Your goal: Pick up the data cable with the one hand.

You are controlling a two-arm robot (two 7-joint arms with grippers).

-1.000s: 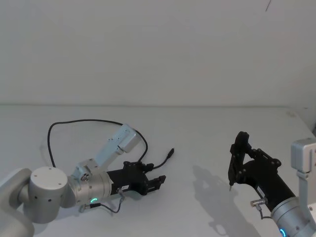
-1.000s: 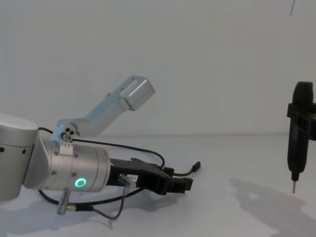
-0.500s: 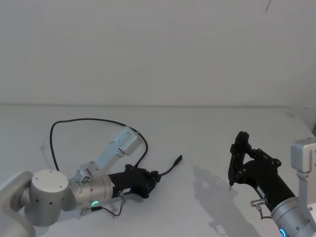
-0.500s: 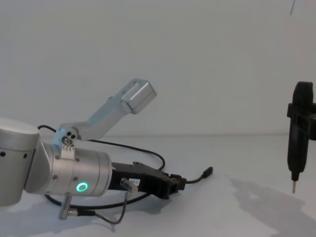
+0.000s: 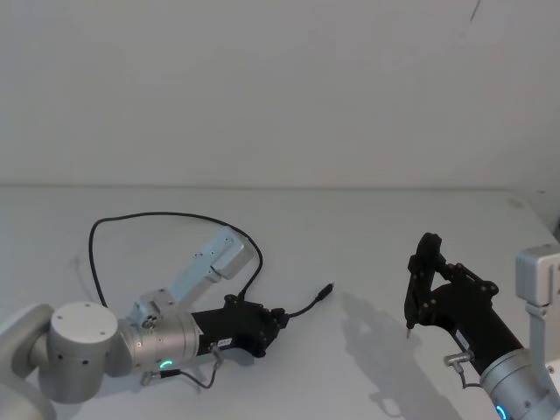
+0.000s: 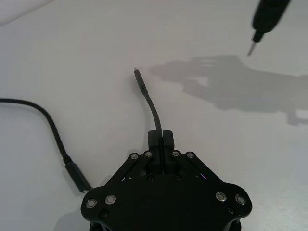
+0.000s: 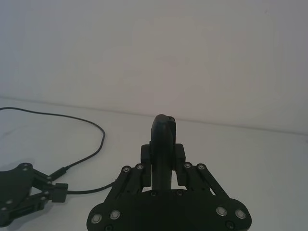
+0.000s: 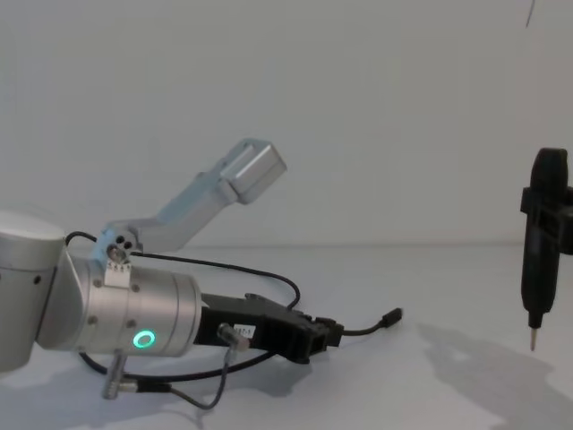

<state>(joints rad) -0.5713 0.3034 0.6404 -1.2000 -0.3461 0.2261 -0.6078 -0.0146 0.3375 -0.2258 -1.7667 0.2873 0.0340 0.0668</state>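
Observation:
The data cable is a thin black cord looping across the white table's left side. Its plug end points right. My left gripper lies low over the table, shut on the cable a short way behind the plug. In the left wrist view the fingers pinch the cord, and the thicker junction lies beside the gripper. From the chest, the plug sticks out just beyond the left gripper. My right gripper holds an upright black tool at the right, apart from the cable.
A short grey wire with silver plugs hangs under the left wrist's silver cylinder. The pointed tip of the right gripper's tool hovers above the table. The white table ends at a plain wall.
The left gripper's fingers have gone from open to shut on the cable. The plug end has swung to the right. The right arm has not moved.

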